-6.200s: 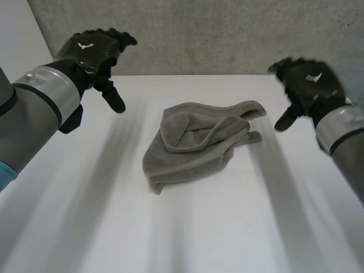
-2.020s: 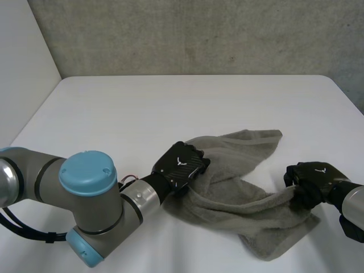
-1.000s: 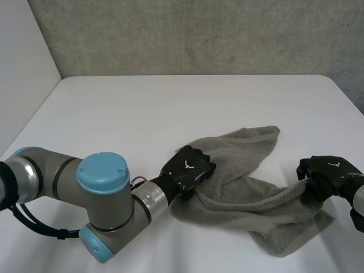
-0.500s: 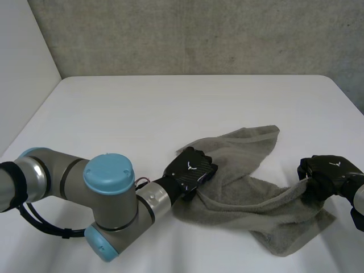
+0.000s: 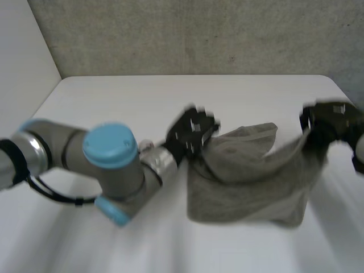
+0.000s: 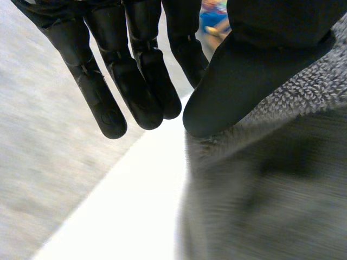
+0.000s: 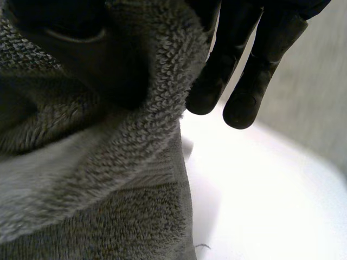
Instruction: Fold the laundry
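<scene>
so, you have one grey terry-cloth towel (image 5: pixel 250 182) strung between the two hands above the white table (image 5: pixel 114 96), a little right of its middle. its long axis runs left to right, and its top edge sags between the two grips. the rest hangs down as a loose sheet, and i cannot tell whether the bottom hem touches the table.

the left hand (image 5: pixel 192 132) has the towel's upper left end. in the left wrist view its thumb (image 6: pixel 244 81) is clamped on the cloth edge while the other fingers (image 6: pixel 135 86) stick out straight and bare beside it, so the hold looks like a thumb pinch rather than a full fist. the right hand (image 5: pixel 333 120) has the upper right end. in the right wrist view a thick roll of towel is bunched inside the hand, with fingers (image 7: pixel 244 70) pointing straight past it, free of cloth.

the next move turns on this: both hands sit on the same top edge, well apart, with the towel hanging below and between them. neither is nearer, so they must travel together. i judge you are at the spreading step, so lay the sheet flat on the table before any fold. the left pinch looks the weaker hold and could slip.

count: one towel, two hands, one table.
</scene>
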Available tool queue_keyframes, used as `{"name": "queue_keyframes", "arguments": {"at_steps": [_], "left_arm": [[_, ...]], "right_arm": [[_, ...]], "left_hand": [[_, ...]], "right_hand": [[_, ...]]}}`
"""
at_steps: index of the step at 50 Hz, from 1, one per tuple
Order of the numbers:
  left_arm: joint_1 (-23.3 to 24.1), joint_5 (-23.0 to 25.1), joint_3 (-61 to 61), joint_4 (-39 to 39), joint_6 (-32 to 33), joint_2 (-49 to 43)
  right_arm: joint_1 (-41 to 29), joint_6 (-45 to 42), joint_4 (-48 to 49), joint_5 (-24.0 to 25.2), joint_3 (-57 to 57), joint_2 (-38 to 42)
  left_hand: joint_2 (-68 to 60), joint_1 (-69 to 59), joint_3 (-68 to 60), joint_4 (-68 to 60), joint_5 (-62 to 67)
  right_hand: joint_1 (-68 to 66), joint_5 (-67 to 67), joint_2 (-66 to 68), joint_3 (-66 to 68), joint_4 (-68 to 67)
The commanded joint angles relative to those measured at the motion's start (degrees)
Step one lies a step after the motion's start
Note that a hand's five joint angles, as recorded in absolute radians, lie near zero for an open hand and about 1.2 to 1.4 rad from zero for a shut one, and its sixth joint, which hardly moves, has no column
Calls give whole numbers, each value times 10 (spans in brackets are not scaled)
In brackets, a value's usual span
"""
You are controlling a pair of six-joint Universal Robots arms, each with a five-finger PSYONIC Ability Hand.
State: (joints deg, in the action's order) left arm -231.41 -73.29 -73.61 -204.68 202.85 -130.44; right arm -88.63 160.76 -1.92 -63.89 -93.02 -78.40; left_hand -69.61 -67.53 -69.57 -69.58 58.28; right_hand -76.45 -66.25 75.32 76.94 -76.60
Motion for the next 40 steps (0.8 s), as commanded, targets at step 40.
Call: {"name": "queue_keyframes", "arguments": {"at_steps": [40], "left_arm": [[-135,-148,-348,-28,-4,198]], "right_arm": [[-252,-137,53,-142,-31,132]], "left_hand": [[-104,-125,-104,-104,117]], "right_hand": [[-36,-37,47,31,-34]]}}
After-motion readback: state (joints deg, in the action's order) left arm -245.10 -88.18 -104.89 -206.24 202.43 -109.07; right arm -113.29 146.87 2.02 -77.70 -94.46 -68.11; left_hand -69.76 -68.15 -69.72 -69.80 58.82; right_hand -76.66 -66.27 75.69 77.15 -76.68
